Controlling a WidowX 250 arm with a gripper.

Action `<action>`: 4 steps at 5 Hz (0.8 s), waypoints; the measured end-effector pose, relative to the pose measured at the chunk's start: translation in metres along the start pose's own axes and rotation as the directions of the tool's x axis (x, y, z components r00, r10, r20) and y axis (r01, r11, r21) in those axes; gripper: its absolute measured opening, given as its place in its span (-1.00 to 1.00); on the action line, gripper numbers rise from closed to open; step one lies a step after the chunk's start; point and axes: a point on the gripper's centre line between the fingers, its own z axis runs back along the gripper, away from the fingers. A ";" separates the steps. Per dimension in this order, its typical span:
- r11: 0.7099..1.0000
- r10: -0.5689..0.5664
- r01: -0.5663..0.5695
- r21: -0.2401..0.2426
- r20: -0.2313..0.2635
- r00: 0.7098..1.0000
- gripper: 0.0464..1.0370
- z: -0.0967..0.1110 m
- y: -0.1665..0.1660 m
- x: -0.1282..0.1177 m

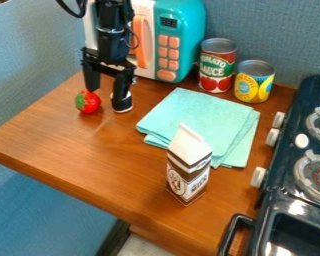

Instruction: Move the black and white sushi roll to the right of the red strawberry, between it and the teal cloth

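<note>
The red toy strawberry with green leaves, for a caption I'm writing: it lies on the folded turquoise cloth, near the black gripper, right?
No: the camera view shows the red strawberry on the brown wooden table, not on the turquoise cloth. It is near the black gripper.

1 black robot arm [112, 22] comes down from the top edge, left of center, its lower part close to vertical. At its end the gripper [108, 93] points downward, its 2 dark fingers [92, 75] spread apart with a wide gap between them. A thin black cable loops beside the arm.
</note>
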 end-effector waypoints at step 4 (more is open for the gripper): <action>0.999 -0.016 0.014 -0.038 -0.065 0.998 0.93 0.060 -0.019 -0.056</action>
